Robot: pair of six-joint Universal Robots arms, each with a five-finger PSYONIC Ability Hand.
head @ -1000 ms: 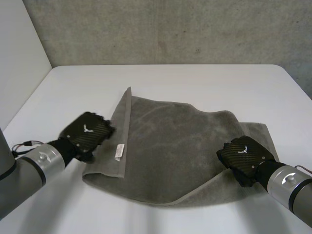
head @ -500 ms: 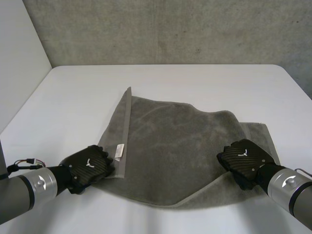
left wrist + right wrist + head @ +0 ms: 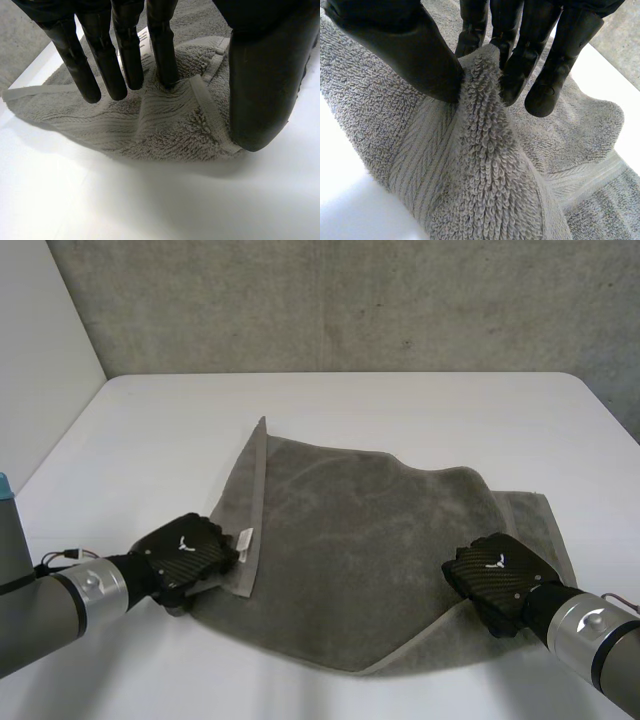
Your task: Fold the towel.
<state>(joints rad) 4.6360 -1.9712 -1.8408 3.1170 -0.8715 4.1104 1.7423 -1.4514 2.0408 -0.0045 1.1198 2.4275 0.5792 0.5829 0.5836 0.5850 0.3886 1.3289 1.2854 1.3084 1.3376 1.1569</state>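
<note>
Brings the left hand point(image 3: 187, 548) in onto the near left corner of the towel point(image 3: 360, 530) beside its label point(image 3: 243, 543), fingers still open around a bunched ridge, keeps the right hand point(image 3: 497, 575) nipping the near right edge on the tabletop point(image 3: 400, 405), so probably ready to lift.

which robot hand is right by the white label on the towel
The left robot hand: the white label lies at its fingertips, at the near left corner of the towel. The right robot hand pinches a fold, no label near.
</note>
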